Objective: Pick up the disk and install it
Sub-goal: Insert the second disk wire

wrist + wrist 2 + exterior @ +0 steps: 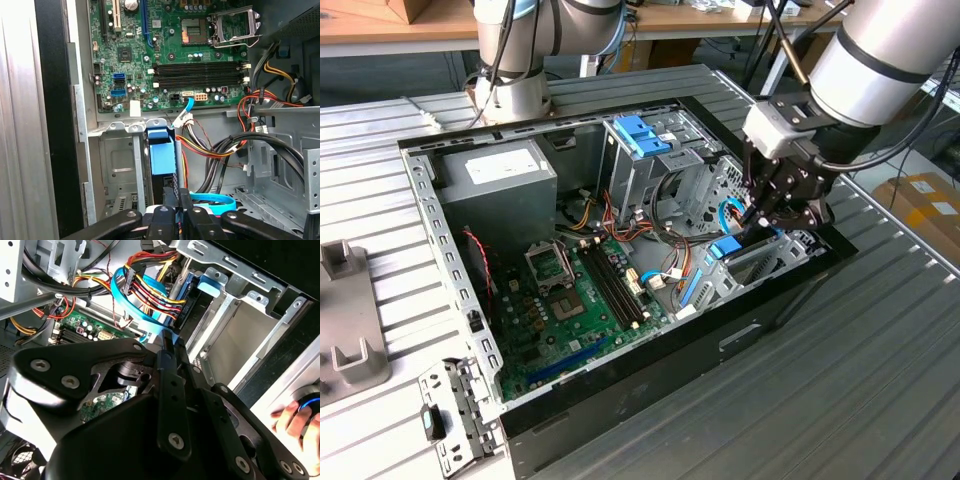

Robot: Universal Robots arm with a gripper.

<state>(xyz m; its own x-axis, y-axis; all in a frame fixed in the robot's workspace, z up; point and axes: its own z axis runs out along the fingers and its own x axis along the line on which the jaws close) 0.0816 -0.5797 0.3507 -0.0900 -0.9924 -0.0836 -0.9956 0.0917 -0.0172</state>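
Gripper (760, 222): black, 2 fingers drawn narrow, set low over the drive bay at the case's edge on the exterior view's right. In the first wrist view the fingertips (172, 200) close on the near end of the disk (161, 155).

Disk: stands on edge in the bay slot directly ahead of the gripper; its blue end tab (725, 249) points away from the fingers toward the motherboard. In the second wrist view its blue end (210, 284) sits beyond the fingers, against the metal bay wall (235, 335).

Thin blue cable (212, 201): curves just beside the fingers.

Red, yellow and black wire bundle (155, 295): near the gripper, beside the disk.

Motherboard (580, 300): green, farther out, past the disk's tab, with 1 open processor socket (220, 25).

Blue latch (642, 135): atop the tall metal cage, well apart from the gripper.

Person's hand (295, 422): out on the table, away from the case and gripper, on a round blue-lit knob.
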